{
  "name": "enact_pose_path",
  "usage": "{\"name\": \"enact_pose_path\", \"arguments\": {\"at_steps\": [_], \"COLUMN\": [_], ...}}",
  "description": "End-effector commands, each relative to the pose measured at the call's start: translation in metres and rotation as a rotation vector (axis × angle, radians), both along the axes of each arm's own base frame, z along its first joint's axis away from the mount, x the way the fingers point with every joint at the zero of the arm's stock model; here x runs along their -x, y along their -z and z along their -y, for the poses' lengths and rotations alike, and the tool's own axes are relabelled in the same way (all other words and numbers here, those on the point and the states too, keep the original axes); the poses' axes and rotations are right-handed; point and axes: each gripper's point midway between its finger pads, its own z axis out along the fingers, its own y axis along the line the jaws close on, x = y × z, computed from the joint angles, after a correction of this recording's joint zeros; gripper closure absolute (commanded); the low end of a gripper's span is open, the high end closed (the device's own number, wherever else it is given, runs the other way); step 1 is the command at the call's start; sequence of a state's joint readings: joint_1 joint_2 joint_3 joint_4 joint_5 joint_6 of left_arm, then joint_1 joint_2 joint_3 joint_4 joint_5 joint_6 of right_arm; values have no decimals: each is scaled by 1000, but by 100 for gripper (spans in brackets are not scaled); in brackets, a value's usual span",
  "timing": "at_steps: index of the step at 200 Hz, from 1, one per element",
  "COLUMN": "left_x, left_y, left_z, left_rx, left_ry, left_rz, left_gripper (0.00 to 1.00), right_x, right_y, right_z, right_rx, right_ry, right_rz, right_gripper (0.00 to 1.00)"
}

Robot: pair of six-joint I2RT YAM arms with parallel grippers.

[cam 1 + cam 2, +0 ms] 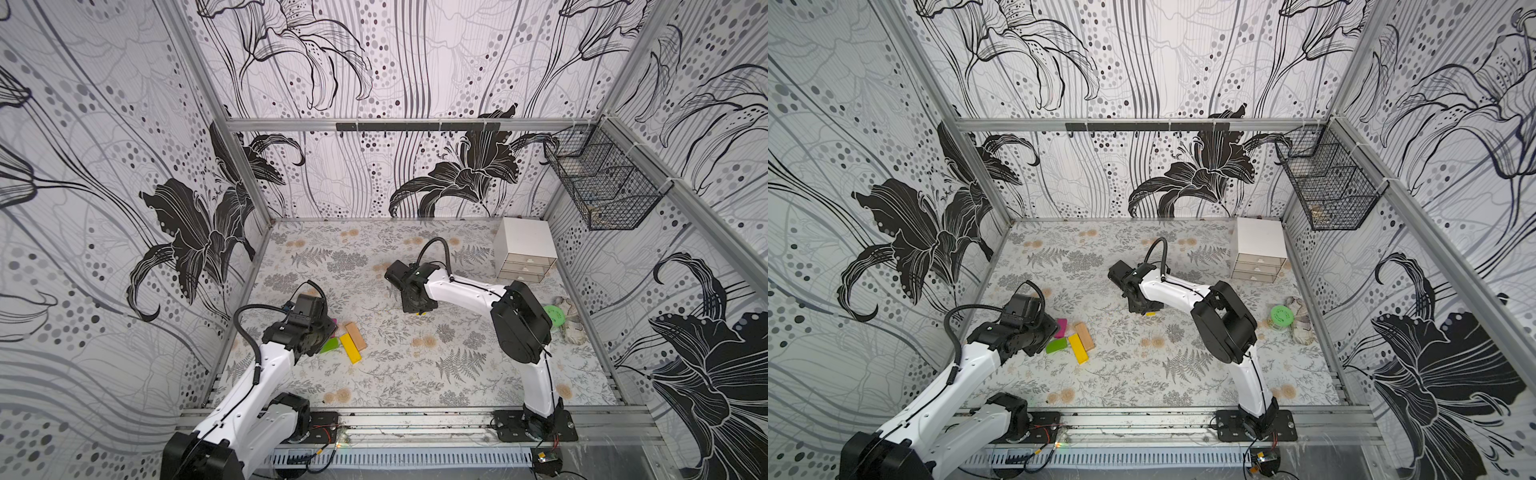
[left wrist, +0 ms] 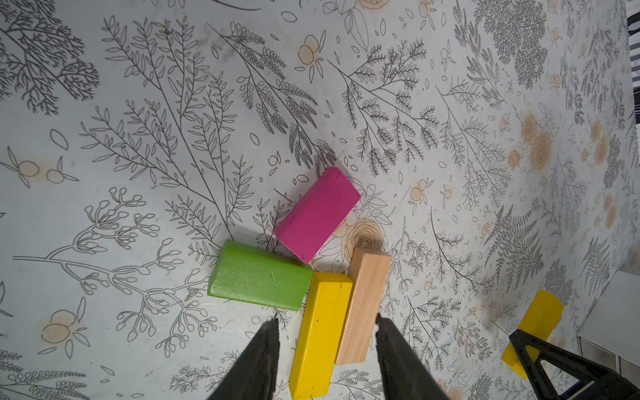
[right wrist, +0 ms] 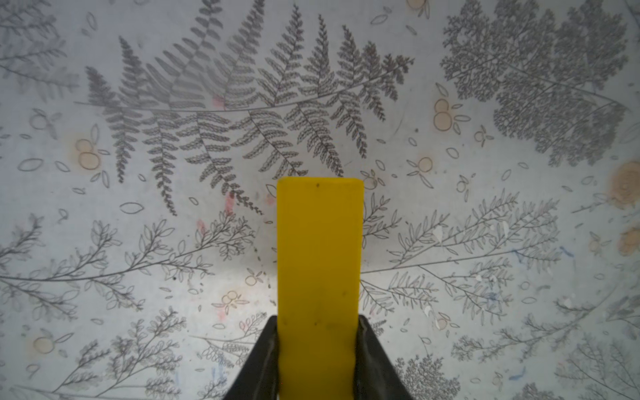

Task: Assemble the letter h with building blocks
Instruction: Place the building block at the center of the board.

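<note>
Top views: in both top views, four of the building blocks [image 1: 1078, 348] are seen lying flat in a loose group on the tabletop [image 1: 415, 374]. The green block [image 1: 329, 345] is taken as reference. The yellow block [image 1: 350, 348] is placed just beside it. The wood block [image 1: 355, 336] is laid along the yellow block, on the side away from the green block. The magenta block [image 1: 333, 322] is found just beyond the green block and is partly covered by the left arm. The right end effector [image 1: 419, 309] is positioned well apart from the green block, between it and the drawer chest [image 1: 524, 243].

Left wrist view: the left end effector [image 2: 325, 320] is shown spread, with one finger on each side of the yellow-and-wood pair. One finger is kept clear of the yellow block; the other is just beside the wood block. No block is pinched. One end of the green block is touched by a corner of the yellow block. The magenta block is turned at an angle, with one corner at the green block; contact cannot be confirmed. A second yellow block [image 2: 535, 325] is seen well apart from the green block, in the right end effector.

Right wrist view: the second yellow block is pinched by its long sides in the right end effector, with one end projecting past the fingertips. Whether it rests on the tabletop cannot be told.
</note>
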State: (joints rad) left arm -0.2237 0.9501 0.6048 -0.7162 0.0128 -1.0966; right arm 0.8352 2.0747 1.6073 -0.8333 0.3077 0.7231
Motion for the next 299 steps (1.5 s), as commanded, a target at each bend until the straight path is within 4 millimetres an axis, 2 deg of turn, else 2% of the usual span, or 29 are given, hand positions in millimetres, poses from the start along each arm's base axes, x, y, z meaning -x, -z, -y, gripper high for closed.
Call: {"name": "enact_pose_path", "arguments": {"at_steps": [1,40,94,116,148,174,195,212,234,267,299], "left_x": [-4,-2,0,1,5,2,-1,-3,-1,4,-20], "left_y": [0,5,12,17,31,36,37,36,34,38,32], "left_z": [0,-2,-5,-5,-17,-16,-15,-13,-14,-18,-13], "left_rx": [-6,-18,-31,-38,-107,-116,-120,-118,-118,-120,-136], "left_ry": [0,-6,-12,-9,-32,-20,-17,-10,-20,-49,-9], "left_rz": [16,-3,-23,-35,-85,-108,-116,-120,-126,-130,-110], "left_gripper": [52,53,53,53,50,42,34,32,34,40,40], "right_x": [1,1,3,5,5,2,0,-2,-6,-5,13], "right_y": [11,24,42,46,43,36,29,19,-11,-59,-90], "right_z": [-1,-13,-16,-14,-12,-15,-15,-15,-15,-12,-12], "right_rx": [-23,-56,-57,-52,-38,-39,-39,-42,-61,-111,-169], "right_ry": [41,10,-9,-3,-12,-31,-39,-45,-55,-89,-124], "right_rz": [-7,-30,-59,-67,-63,-53,-40,-25,33,114,154], "right_gripper": [100,100,100,82,66,57,49,44,38,37,38]}}
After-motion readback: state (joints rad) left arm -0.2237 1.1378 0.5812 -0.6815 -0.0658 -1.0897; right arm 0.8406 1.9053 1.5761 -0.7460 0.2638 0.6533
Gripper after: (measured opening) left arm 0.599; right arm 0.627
